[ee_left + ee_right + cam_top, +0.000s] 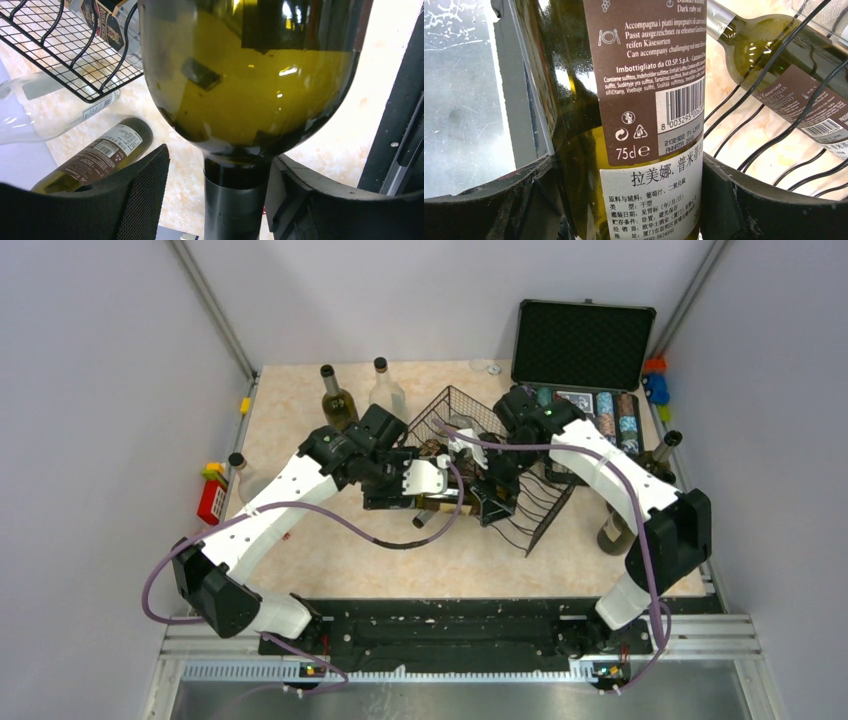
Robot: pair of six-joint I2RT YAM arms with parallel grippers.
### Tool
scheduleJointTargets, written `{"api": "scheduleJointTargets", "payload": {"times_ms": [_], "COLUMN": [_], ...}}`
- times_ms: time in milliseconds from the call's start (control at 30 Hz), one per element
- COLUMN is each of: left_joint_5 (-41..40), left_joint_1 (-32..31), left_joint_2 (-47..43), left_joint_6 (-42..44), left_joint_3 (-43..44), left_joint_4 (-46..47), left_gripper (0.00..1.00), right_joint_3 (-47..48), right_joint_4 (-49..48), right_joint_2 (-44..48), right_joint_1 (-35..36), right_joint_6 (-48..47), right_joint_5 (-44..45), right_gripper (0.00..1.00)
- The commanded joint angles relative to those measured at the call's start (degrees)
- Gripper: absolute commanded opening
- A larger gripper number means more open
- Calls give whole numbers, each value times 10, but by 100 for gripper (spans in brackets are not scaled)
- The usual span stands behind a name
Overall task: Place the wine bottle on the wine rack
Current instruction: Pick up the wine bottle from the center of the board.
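Note:
The wine bottle (pixel 574 100), green glass with a brown back label, hangs between my two grippers beside the black wire wine rack (pixel 535 502). My right gripper (pixel 629 162) (pixel 492 490) is shut on its body, both pads pressed against the glass. The left gripper (pixel 220 160) (pixel 438 480) is open around its dark neck (pixel 232 205): the right finger sits against the neck, while the left finger (pixel 135 200) stands clear. The bottle's shoulder (pixel 250 85) fills the left wrist view. The rack's mesh (pixel 65 50) lies just beyond it. Another labelled bottle (pixel 784 85) rests in the rack's cradles (pixel 774 150).
A green bottle (pixel 95 157) and a clear one (pixel 40 110) stand on the table by the rack. Upright bottles stand at the back (pixel 338 405) (pixel 386 390), left (pixel 240 475) and right (pixel 660 455). An open black case (pixel 585 345) with chips sits at the back right.

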State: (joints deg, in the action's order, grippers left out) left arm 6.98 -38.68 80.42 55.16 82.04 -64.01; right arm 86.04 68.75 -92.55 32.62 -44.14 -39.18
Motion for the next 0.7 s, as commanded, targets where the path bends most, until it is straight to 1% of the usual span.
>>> {"api": "scheduleJointTargets", "payload": {"times_ms": [0, 167, 267, 333, 400, 500, 533, 567, 600, 667], "left_joint_5": [13, 22, 28, 29, 24, 12, 9, 6, 4, 3], "left_joint_1": [3, 3, 3, 3, 2, 2, 3, 3, 3, 4], "left_joint_2": [-7, -6, -5, -4, -4, -6, -8, -10, -12, -17], "left_joint_6": [-12, -13, -12, -12, -12, -14, -18, -24, -27, -35], "left_joint_3": [-5, -3, -4, -4, -8, -12, -13, -12, -11, -8], "left_joint_4": [23, 26, 29, 29, 27, 27, 28, 29, 29, 27], "left_gripper": [68, 60, 52, 43, 31, 7, 1, 0, 0, 0], "right_joint_3": [38, 40, 40, 40, 41, 40, 40, 40, 41, 43], "right_joint_4": [-11, -8, -10, -9, -6, -7, -9, -10, -11, -14], "right_joint_2": [3, 1, 1, 1, 0, 2, 2, 2, 2, 2], "right_joint_1": [-9, -9, -9, -9, -9, -9, -9, -9, -9, -9], "right_joint_6": [-25, -27, -25, -25, -26, -26, -25, -23, -22, -16], "right_joint_5": [-77, -83, -86, -86, -86, -83, -81, -80, -77, -68], "right_gripper": [0, 0, 0, 0, 0, 0, 0, 0, 3, 16]}}
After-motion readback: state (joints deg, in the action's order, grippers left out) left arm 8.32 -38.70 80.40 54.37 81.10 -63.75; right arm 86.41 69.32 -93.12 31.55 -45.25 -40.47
